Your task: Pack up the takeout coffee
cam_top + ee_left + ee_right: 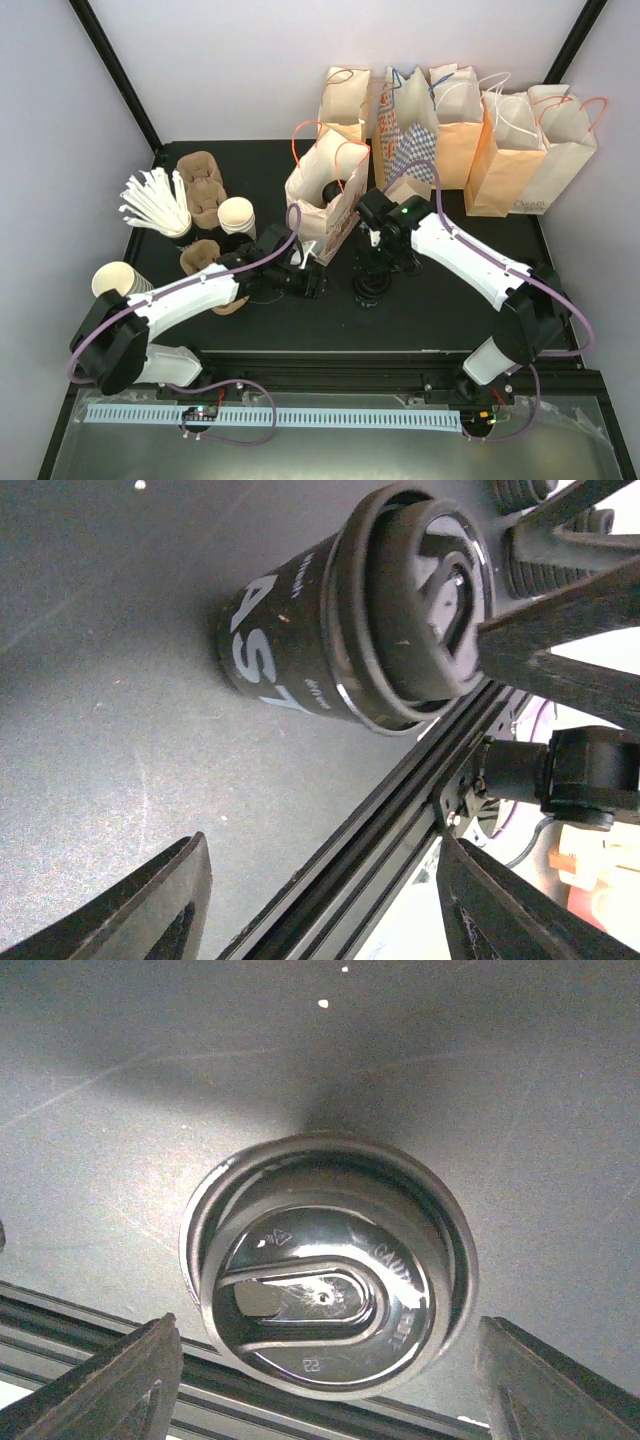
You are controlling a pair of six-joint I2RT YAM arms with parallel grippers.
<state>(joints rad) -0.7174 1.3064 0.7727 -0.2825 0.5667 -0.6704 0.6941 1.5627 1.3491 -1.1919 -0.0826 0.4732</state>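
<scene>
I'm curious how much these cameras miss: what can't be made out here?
- Lettering on the takeout coffee, left wrist view: only "AST" reads; the rest wraps round the side.
- Cup body under its lid, right wrist view: the lid covers it from above.
- Inside of the open bag, top view: something dark sits there, too shadowed to identify.

Black table (430, 305), coffee cup (290, 630), paper bags (510, 150), carriers (200, 185)

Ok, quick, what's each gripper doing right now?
Left gripper: open, holding nothing.
Right gripper: open over the takeout coffee, not gripping it.
</scene>
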